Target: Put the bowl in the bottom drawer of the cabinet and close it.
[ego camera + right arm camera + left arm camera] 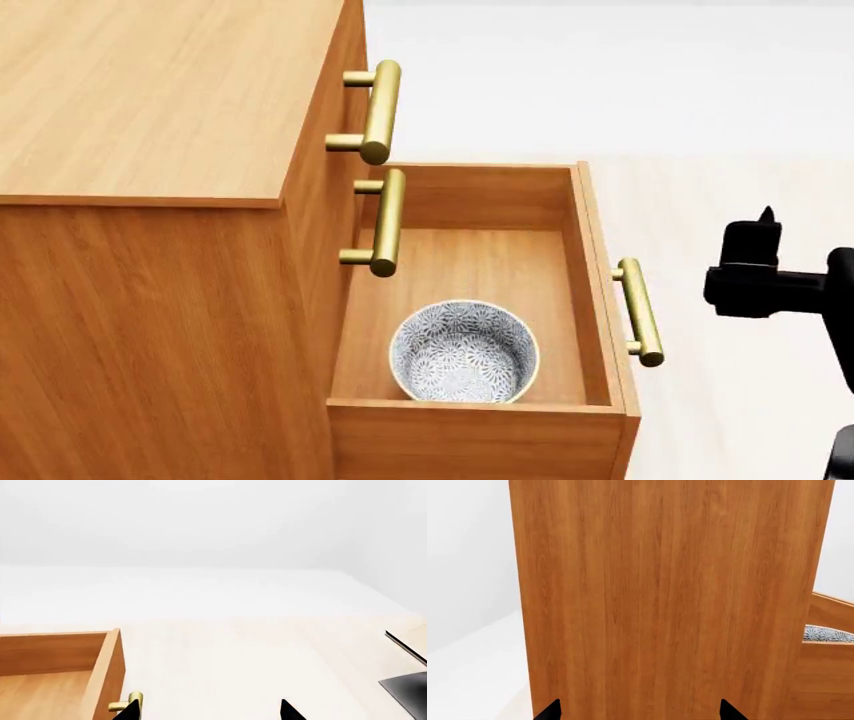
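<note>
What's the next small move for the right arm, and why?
Probably bring the right gripper in against the bottom drawer front, by its brass handle, ready to push. The bowl already sits inside the drawer, which stands fully open, and the gripper hangs apart from the handle, holding nothing.

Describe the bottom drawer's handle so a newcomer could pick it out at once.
Start at the orange-brown cabinet. Its bottom drawer stands pulled open with the bowl inside. The handle is the brass bar on that drawer's front panel, set far out from the two upper handles, which stay close against the cabinet.
</note>
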